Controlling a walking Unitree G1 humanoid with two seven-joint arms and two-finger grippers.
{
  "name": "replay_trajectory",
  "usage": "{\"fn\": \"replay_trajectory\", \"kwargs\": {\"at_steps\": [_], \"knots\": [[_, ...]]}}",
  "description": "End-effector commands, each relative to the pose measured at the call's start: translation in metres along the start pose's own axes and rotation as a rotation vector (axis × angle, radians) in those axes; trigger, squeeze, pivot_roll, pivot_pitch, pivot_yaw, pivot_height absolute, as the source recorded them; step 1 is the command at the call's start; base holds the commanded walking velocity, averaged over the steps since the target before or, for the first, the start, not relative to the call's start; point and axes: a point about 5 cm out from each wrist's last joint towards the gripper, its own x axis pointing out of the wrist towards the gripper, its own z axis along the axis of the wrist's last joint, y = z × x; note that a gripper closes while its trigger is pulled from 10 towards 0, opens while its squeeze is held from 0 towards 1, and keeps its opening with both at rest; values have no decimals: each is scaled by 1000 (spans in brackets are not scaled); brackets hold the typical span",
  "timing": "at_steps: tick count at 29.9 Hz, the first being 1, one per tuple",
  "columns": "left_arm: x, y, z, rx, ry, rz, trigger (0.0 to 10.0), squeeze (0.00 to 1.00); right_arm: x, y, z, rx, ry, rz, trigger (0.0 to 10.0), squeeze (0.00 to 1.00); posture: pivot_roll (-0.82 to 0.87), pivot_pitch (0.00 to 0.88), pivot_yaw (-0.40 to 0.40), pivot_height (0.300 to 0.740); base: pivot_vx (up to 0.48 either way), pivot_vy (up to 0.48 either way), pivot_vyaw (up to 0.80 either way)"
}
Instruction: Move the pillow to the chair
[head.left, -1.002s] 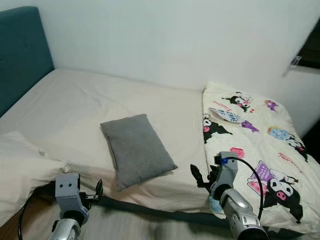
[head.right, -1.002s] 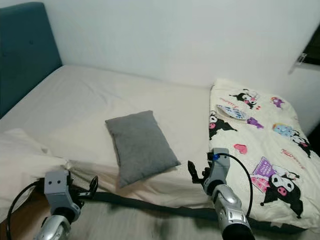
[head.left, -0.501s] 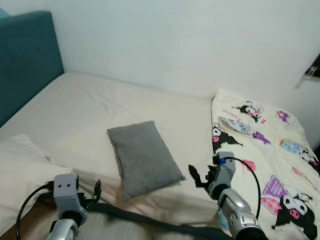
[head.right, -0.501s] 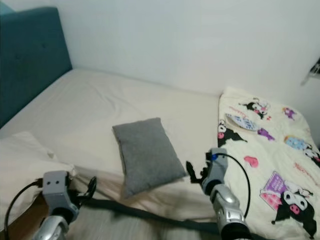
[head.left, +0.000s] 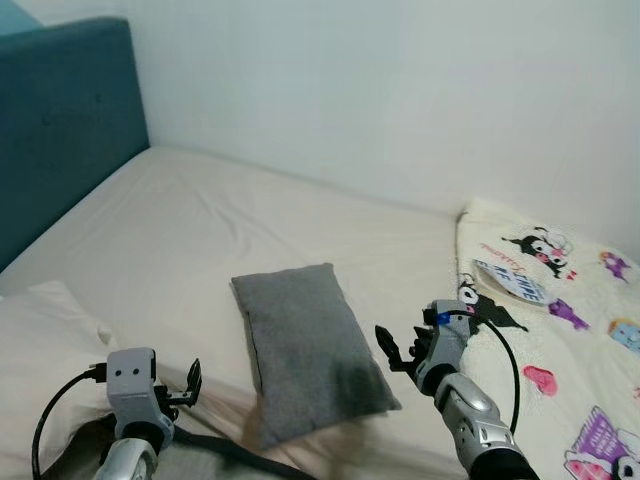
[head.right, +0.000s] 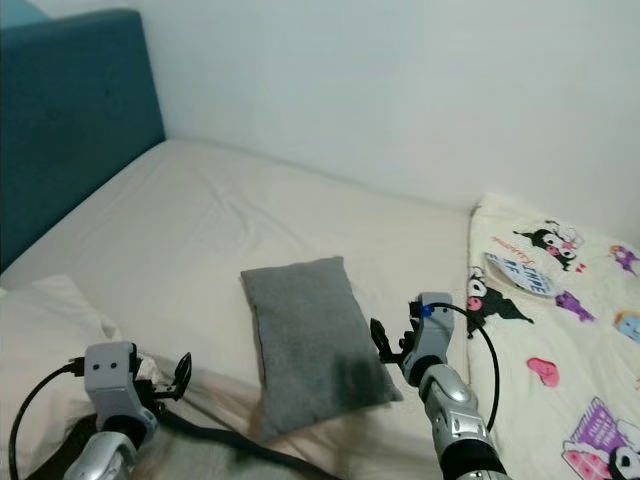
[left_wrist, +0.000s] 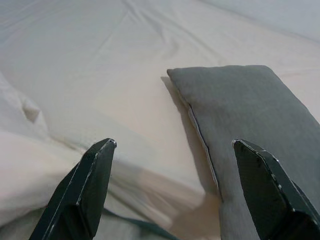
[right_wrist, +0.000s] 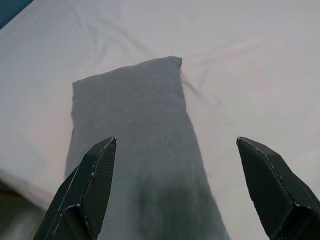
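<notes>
Left tool (head.left: 193, 380) and right tool (head.left: 393, 350) both held forward, fingers spread wide apart

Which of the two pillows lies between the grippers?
The small grey pillow, flat on the sheet; the white pillow lies beyond the left gripper, near the headboard.

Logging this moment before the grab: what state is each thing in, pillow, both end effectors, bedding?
Pillow: lying flat on the bed, not held.
Left end effector: open, low at the bed's near edge, apart from the pillow.
Right end effector: open, just beside the pillow's right edge, holding nothing.
White pillow: rumpled, at the bed's near left.
Cartoon blanket: spread over the bed's right part.
Sheet: lightly wrinkled.
</notes>
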Motion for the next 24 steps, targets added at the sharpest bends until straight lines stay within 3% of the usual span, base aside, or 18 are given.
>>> {"fn": "replay_trajectory", "kwargs": {"at_steps": [1,6,14,24], "knots": [[0,-5,-3,-6,7,-12,10000,0,-4,-8,-4,-6,16,-29,10000,0,-18,0,-125,740,255,0,0],[0,-2,-7,0,40,8,10000,0,-4,-10,-6,-3,25,-34,10000,0,-25,0,-120,740,0,0,0],[1,-2,-7,5,41,2,10000,0,-3,-11,-6,4,31,-37,10000,0,-24,0,-119,740,0,-433,0],[6,14,5,28,8,109,10000,0,5,-19,7,16,77,-43,10000,0,-21,0,-111,725,0,0,0]]}}
